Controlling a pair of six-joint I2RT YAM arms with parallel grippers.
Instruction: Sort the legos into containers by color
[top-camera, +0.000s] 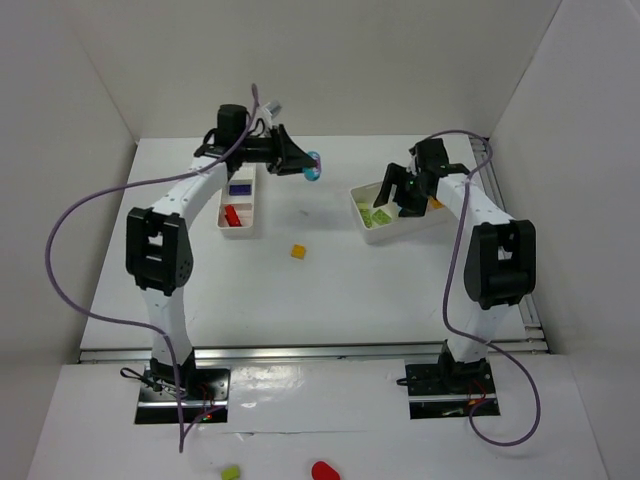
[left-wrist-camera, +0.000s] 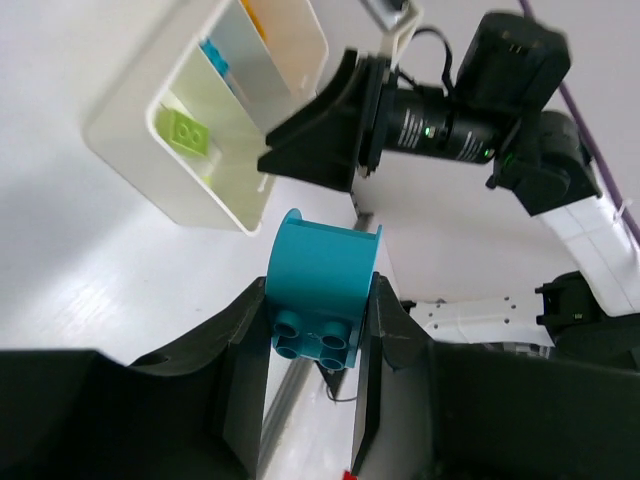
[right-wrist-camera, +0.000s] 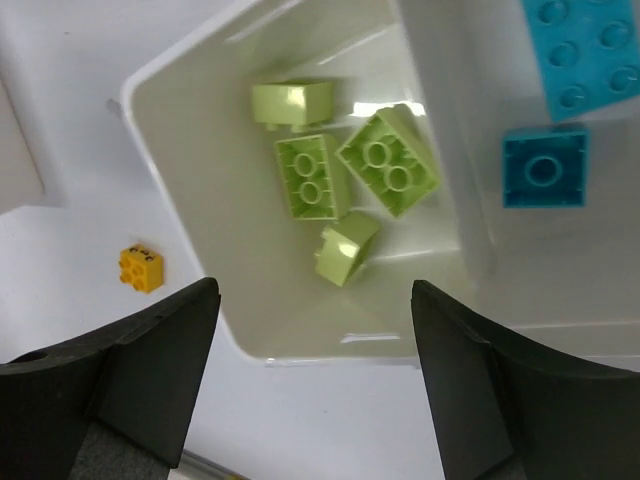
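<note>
My left gripper (top-camera: 312, 168) is shut on a cyan arched lego (left-wrist-camera: 320, 285) and holds it above the table, right of the left white container (top-camera: 238, 203), which holds a dark blue lego (top-camera: 240, 188) and a red lego (top-camera: 232, 214). My right gripper (top-camera: 397, 203) is open and empty above the right container (top-camera: 360, 208). Its left compartment (right-wrist-camera: 180, 170) holds several lime green legos (right-wrist-camera: 385, 160); the middle one holds cyan legos (right-wrist-camera: 545, 168). A yellow lego (top-camera: 298, 251) lies on the table between the containers and shows in the right wrist view (right-wrist-camera: 141, 268).
A green piece (top-camera: 231, 471) and a red piece (top-camera: 324, 470) lie on the near ledge in front of the arm bases. White walls close in the table at the left, back and right. Purple cables hang from both arms.
</note>
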